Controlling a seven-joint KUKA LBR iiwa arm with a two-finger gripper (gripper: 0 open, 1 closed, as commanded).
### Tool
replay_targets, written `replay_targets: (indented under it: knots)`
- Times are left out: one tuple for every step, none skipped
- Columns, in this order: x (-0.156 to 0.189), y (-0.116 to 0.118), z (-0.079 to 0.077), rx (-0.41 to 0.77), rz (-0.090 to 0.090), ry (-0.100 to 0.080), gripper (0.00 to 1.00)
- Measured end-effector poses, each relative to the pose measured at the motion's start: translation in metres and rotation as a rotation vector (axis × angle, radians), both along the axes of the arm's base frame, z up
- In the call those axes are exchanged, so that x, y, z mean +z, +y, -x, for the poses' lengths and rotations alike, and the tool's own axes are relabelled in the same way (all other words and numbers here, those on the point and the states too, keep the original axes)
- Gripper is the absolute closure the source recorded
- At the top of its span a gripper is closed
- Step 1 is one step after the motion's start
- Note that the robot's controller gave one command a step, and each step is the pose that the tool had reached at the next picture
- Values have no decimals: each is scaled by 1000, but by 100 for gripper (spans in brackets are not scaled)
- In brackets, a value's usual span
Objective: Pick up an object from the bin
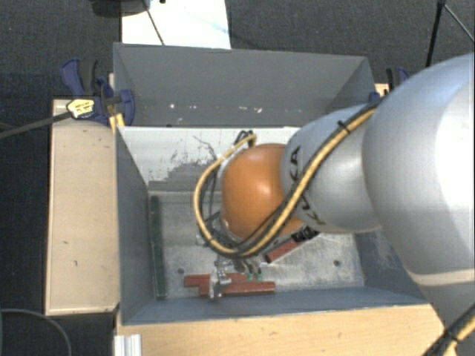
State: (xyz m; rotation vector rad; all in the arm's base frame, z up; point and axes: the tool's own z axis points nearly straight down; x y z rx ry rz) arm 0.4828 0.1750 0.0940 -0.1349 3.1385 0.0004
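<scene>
My gripper (pixel 220 280) is low at the front of the bin, just under the orange cover. It stands right over a long red-brown flat bar (pixel 249 287) that lies along the front wall, and it hides the bar's middle left. A second red-brown bar (pixel 284 250) pokes out slantwise from under the arm, just right of the gripper.
A long dark green bar (pixel 156 245) lies along the left wall, running front to back. The arm with its orange cover and cables hides the bin's middle and right side. Bare floor shows between the green bar and the gripper.
</scene>
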Motion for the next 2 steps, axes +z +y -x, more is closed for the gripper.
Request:
replay_targets:
  knots:
    - [-9, -6, -2, 39, 0, 0, 0]
    - [-20, -11, -5, 267, -4, -13, 100]
